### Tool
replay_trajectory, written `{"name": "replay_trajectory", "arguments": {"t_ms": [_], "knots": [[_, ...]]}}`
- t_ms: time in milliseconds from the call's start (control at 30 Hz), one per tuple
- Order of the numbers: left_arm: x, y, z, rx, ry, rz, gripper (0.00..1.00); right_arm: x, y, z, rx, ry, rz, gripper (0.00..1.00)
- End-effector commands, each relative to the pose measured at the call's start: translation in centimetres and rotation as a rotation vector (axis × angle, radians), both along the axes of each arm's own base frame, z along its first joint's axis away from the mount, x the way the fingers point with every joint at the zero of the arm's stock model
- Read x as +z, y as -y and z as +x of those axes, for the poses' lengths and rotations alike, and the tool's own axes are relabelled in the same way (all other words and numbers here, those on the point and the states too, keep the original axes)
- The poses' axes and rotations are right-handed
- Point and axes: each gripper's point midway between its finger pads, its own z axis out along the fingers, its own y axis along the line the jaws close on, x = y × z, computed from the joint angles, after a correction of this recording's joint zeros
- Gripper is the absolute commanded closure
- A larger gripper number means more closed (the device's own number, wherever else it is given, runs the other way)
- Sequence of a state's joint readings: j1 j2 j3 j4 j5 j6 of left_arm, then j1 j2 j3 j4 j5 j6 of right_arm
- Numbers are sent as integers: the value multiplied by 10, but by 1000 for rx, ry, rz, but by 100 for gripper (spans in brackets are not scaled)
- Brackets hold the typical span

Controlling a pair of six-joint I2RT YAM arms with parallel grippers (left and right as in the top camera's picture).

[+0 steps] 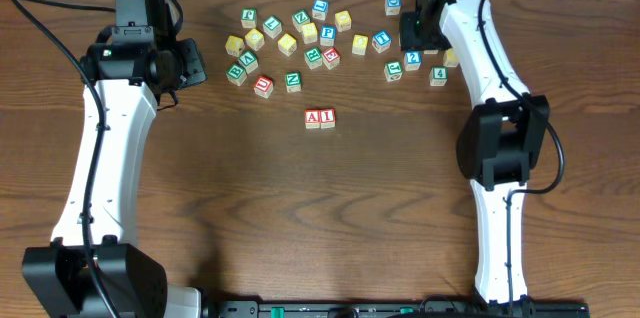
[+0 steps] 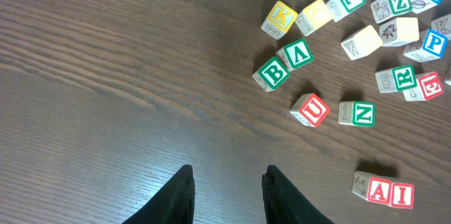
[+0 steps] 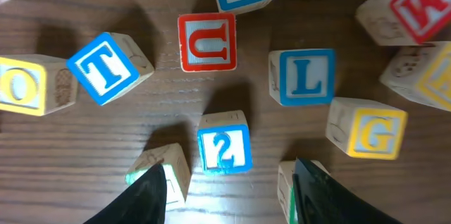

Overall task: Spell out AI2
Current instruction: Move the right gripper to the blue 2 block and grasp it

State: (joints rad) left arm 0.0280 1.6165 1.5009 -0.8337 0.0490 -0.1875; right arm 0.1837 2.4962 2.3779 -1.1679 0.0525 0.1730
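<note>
The red A cube (image 1: 313, 118) and the red I cube (image 1: 326, 118) sit side by side in mid-table, reading "AI". They also show at the lower right of the left wrist view, the A cube (image 2: 379, 191) beside the I cube (image 2: 402, 194). The blue 2 cube (image 3: 224, 148) lies flat on the table just ahead of my right gripper (image 3: 230, 164), whose fingers stand open on either side and do not touch it. My right gripper (image 1: 413, 38) hovers over the right-hand cluster. Over bare wood left of the pile, my left gripper (image 2: 229, 170) (image 1: 195, 61) is open and holds nothing.
Loose letter cubes crowd the 2: a red U (image 3: 206, 41), a blue T (image 3: 106, 67), a blue L (image 3: 304, 76), a yellow G (image 3: 370, 131). A green-printed cube (image 3: 169, 171) lies by the left finger. Another cluster (image 1: 290, 43) lies at the back centre.
</note>
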Motion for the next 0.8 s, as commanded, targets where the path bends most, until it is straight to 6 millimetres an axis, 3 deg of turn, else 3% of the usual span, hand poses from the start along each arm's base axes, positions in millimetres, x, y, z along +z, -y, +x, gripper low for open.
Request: {"name": "replay_trajectory", "arguments": {"t_ms": [0, 433, 667, 767], "knots": [[1, -2, 1, 17, 0, 1, 68, -7, 6, 7, 0, 6, 4, 47], [1, -2, 1, 17, 0, 1, 68, -51, 13, 3, 6, -68, -10, 50], [1, -2, 1, 17, 0, 1, 68, -52, 13, 7, 7, -56, -7, 62], [1, -2, 1, 17, 0, 1, 68, -52, 13, 6, 7, -60, -8, 72]]}}
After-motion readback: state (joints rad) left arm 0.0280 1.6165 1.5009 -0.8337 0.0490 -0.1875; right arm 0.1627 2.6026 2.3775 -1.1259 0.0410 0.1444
